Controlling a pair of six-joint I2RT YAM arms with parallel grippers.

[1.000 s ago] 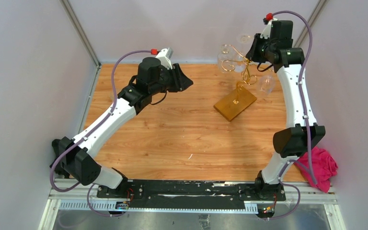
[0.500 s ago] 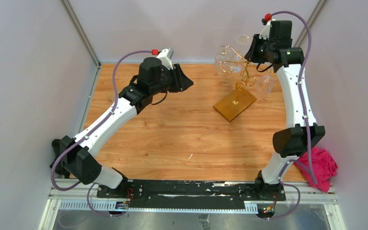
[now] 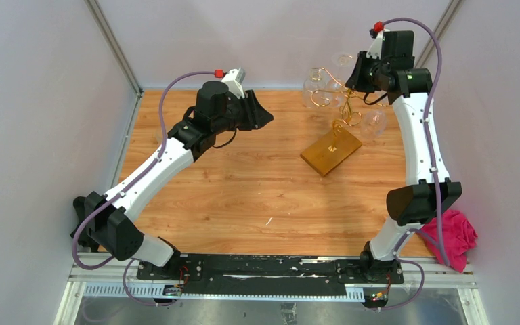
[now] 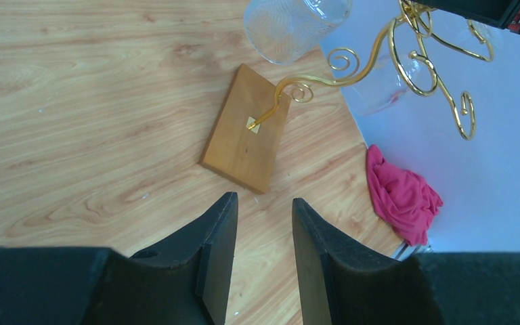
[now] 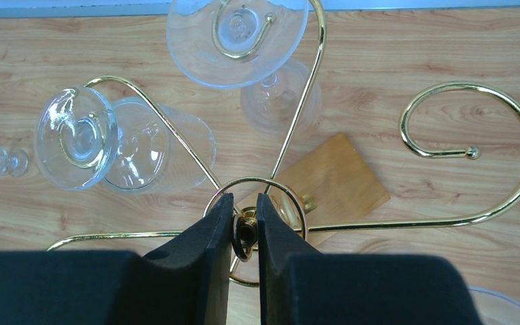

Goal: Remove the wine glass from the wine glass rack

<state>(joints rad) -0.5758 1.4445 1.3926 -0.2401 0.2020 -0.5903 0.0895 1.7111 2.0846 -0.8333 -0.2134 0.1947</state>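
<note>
The right fingers (image 5: 220, 223) are pinched narrow on the top ring of the wine glass rack (image 5: 338, 176). Wine glasses (image 5: 233, 34) hang just beyond them. The left fingers (image 4: 223, 223) stand partly apart, holding nothing.

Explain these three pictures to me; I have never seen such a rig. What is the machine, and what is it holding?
Two white-and-black robot arms are bolted at the near edge of a wooden table. The wide picture looks down from above and behind them; the other two come from a camera on each wrist. On the table is a gold wire wine glass rack with an amber wooden base, clear wine glasses hanging upside down from its curled arms. A pink cloth lies by the right near corner. The right end effector is closed on the ring atop the rack's stem. The left end effector is open and holds nothing.
</note>
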